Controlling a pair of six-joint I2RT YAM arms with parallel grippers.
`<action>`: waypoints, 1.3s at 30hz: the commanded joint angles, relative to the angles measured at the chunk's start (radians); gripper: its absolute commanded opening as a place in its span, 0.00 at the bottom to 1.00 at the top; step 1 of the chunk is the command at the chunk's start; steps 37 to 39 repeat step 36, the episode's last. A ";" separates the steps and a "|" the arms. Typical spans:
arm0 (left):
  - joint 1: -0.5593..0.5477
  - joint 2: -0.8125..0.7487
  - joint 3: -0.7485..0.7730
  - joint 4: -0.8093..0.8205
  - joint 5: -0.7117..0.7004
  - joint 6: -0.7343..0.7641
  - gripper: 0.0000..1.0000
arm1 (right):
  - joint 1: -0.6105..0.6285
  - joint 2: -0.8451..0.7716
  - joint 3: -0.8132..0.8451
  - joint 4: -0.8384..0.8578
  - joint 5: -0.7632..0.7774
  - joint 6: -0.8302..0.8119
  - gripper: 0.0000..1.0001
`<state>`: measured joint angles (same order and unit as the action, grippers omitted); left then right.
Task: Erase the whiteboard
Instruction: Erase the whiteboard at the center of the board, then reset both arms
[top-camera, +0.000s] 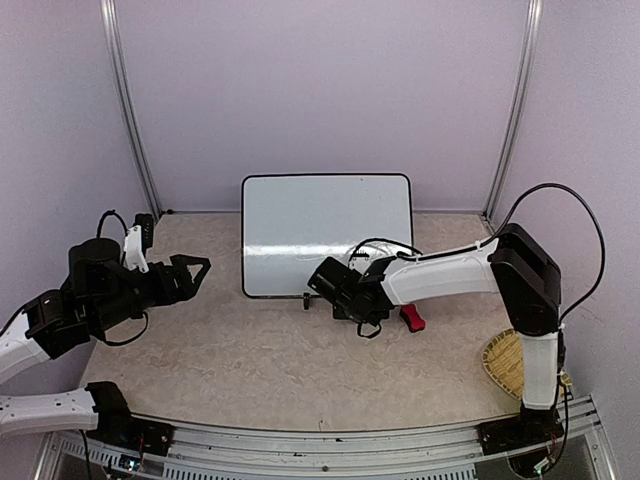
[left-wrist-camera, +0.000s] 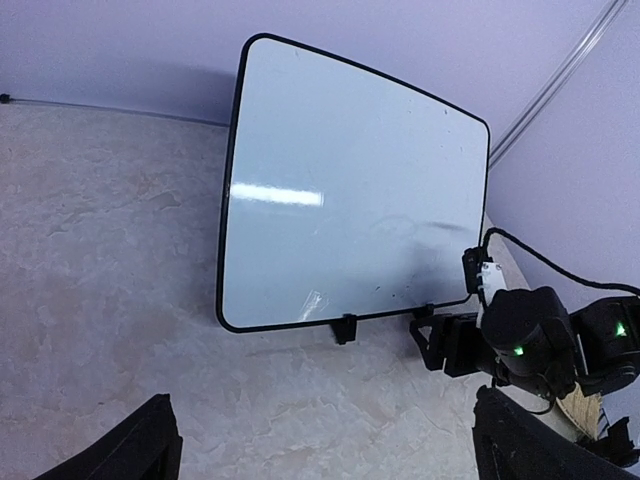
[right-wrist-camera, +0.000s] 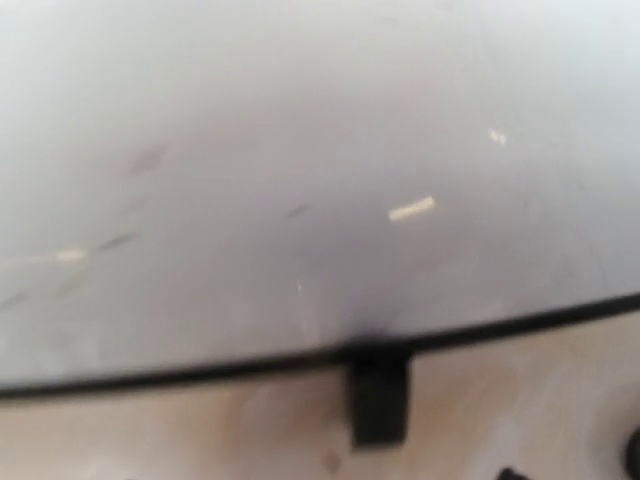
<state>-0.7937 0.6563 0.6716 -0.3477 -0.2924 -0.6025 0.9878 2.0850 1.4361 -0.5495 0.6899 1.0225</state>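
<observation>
Left hand (top-camera: 198, 274) wide open, empty | right hand (top-camera: 324, 281) grip unclear | one whiteboard (top-camera: 325, 232) upright

A lab test cell: plain lilac walls (top-camera: 320, 90), aluminium posts (top-camera: 133, 120), bench-bolted arms (top-camera: 450, 265).

The left arm reaches in from the left side. The left gripper (top-camera: 196, 274) points rightward with its fingers (left-wrist-camera: 150, 445) spread wide. The right arm bends at the elbow and stretches leftward. The right gripper (top-camera: 328, 282) sits low, and its finger spacing is unclear.
</observation>
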 joint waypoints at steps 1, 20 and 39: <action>-0.007 -0.013 -0.019 0.023 0.004 0.010 0.99 | 0.057 -0.122 -0.061 0.037 0.024 -0.089 0.79; -0.012 -0.113 -0.063 0.021 -0.061 0.151 0.99 | 0.078 -1.138 -0.585 0.059 -0.053 -0.444 1.00; -0.013 -0.173 -0.090 0.027 -0.109 0.131 0.99 | 0.078 -1.392 -0.649 -0.086 0.022 -0.414 1.00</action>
